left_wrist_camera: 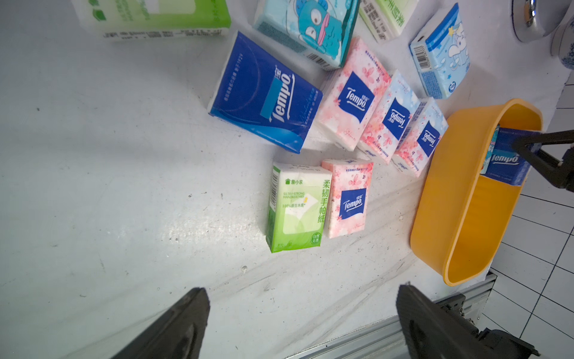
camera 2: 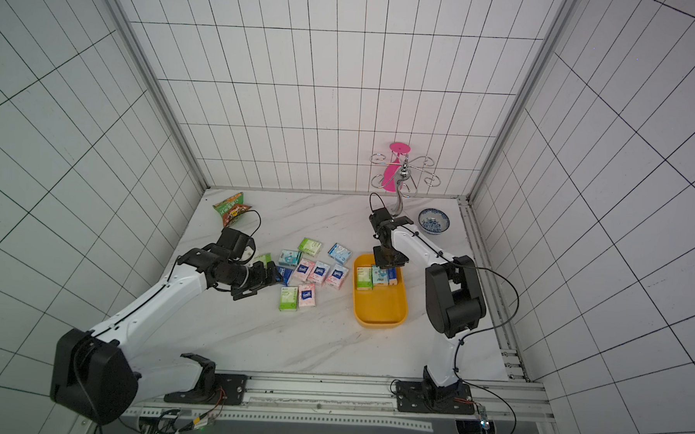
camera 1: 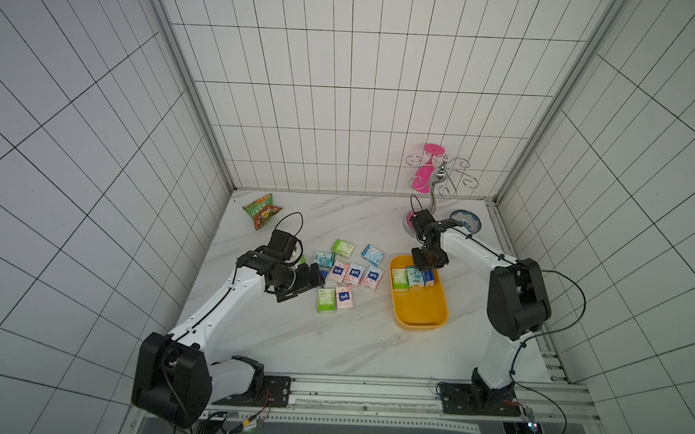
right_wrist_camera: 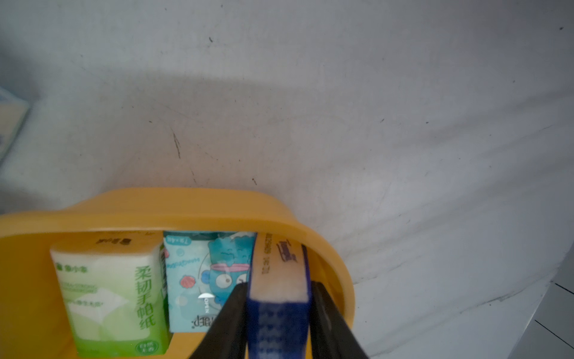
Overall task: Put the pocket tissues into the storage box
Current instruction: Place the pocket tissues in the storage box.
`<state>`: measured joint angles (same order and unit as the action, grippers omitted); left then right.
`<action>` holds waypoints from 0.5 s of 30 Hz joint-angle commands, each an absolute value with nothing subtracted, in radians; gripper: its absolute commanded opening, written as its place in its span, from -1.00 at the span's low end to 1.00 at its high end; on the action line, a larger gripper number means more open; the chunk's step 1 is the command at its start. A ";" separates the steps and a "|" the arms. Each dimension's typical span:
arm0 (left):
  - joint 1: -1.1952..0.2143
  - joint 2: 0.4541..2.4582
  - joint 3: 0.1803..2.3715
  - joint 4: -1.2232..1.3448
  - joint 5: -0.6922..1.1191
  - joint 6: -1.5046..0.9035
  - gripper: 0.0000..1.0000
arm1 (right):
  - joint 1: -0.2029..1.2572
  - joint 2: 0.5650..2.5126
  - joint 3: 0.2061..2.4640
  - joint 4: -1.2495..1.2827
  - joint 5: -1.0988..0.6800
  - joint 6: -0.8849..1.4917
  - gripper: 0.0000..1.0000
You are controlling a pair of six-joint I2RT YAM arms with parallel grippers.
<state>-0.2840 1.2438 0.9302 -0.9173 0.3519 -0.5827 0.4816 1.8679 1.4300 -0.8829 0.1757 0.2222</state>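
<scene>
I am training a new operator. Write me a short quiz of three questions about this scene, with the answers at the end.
1. How many pocket tissues are in the storage box? A) one B) three C) six
2. True or false: the left gripper holds a packet.
3. Fill in: the packet standing on edge between the fingers of the right gripper is dark ____.
Key: 1 B; 2 false, it is open and empty; 3 blue.
</scene>
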 commanded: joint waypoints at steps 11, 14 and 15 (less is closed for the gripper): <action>-0.275 1.237 0.924 -0.893 0.339 -0.587 0.95 | 0.509 1.699 1.468 -0.946 0.071 0.383 -0.03; -0.259 1.235 0.914 -0.883 0.337 -0.600 0.95 | 0.551 1.667 1.447 -0.925 0.029 0.465 0.02; -0.251 1.231 0.909 -0.878 0.336 -0.603 0.95 | 0.569 1.658 1.437 -0.912 0.010 0.494 0.02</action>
